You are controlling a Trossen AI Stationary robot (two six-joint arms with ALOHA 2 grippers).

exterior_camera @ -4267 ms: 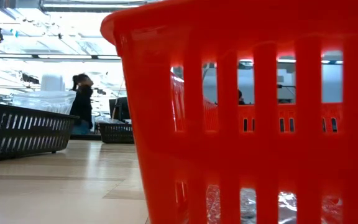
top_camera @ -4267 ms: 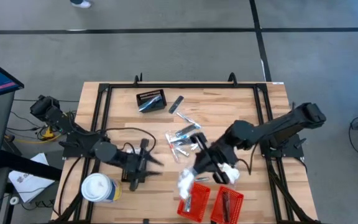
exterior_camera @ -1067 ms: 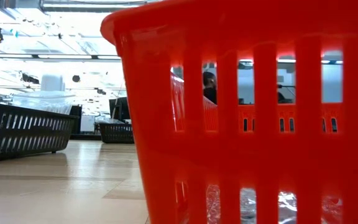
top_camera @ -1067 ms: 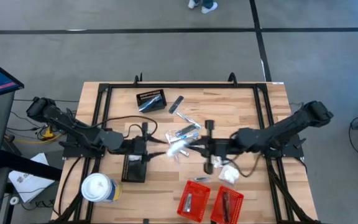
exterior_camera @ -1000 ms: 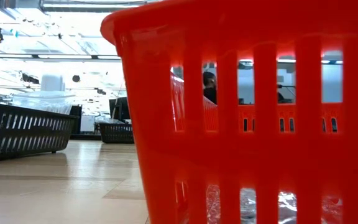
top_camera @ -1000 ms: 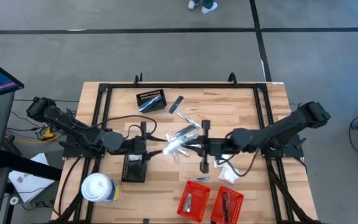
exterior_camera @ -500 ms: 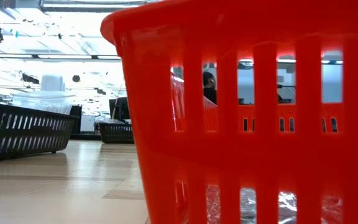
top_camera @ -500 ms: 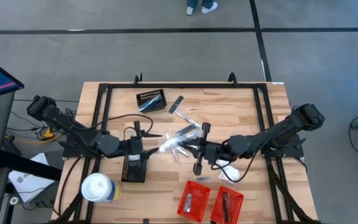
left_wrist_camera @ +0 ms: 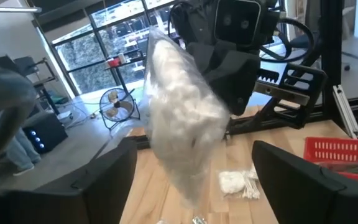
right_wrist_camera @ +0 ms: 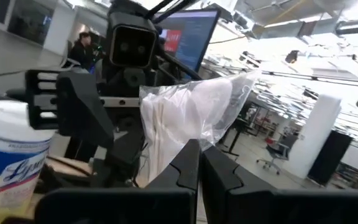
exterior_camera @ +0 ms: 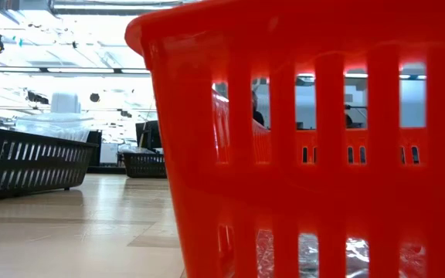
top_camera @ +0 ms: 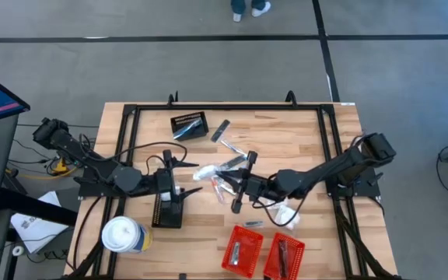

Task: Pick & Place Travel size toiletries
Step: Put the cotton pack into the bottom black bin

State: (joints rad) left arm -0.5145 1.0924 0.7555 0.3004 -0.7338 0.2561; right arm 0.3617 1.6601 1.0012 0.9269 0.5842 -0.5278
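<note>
- Clear-wrapped packet of white sticks: held off the tabletop near its middle, between the two arms. Long axis seen roughly crosswise to the right fingers, one end towards the left arm.
- Right gripper: jaws shut on the packet's edge.
- Left gripper: jaws spread wide, holding nothing; the packet sits between its fingers.
- Handover advice: the left jaws are best closed squarely on the packet before the right is released.
</note>
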